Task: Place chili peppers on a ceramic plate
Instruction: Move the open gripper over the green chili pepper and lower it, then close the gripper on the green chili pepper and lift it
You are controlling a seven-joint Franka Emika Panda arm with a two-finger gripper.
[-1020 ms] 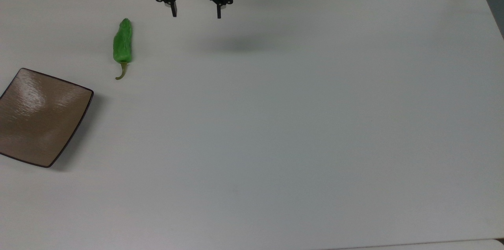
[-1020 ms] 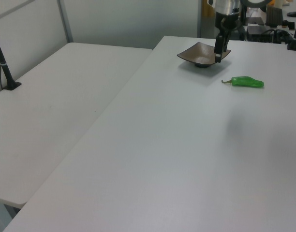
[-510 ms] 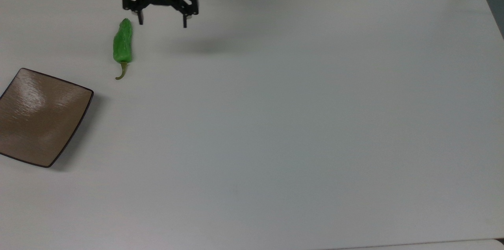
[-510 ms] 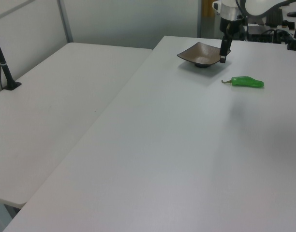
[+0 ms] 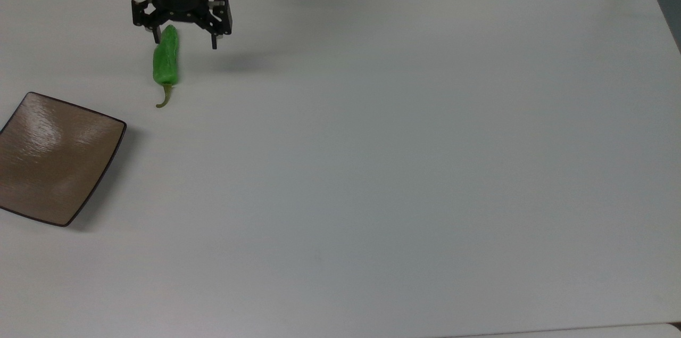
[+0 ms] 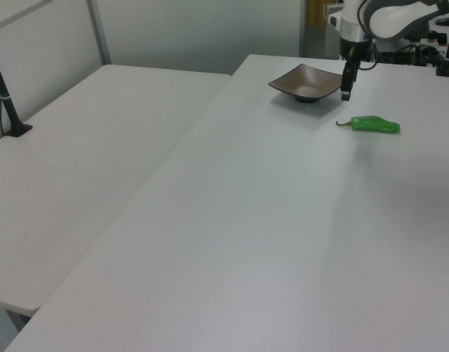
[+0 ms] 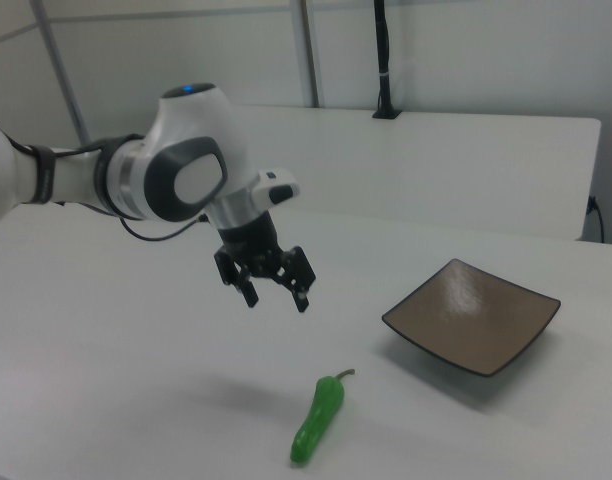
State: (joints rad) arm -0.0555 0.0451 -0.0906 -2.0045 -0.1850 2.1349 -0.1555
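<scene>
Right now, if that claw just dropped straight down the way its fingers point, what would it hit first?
Probably the white table, perhaps clipping the tip of the green chili pepper. The open gripper hangs above, near its tip; depth is unclear.

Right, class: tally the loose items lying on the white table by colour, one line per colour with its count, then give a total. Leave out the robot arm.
Green: 1, the chili pepper, lying flat on the table.
Brown: 1, the square ceramic plate, with nothing on it.
Total: 2
</scene>
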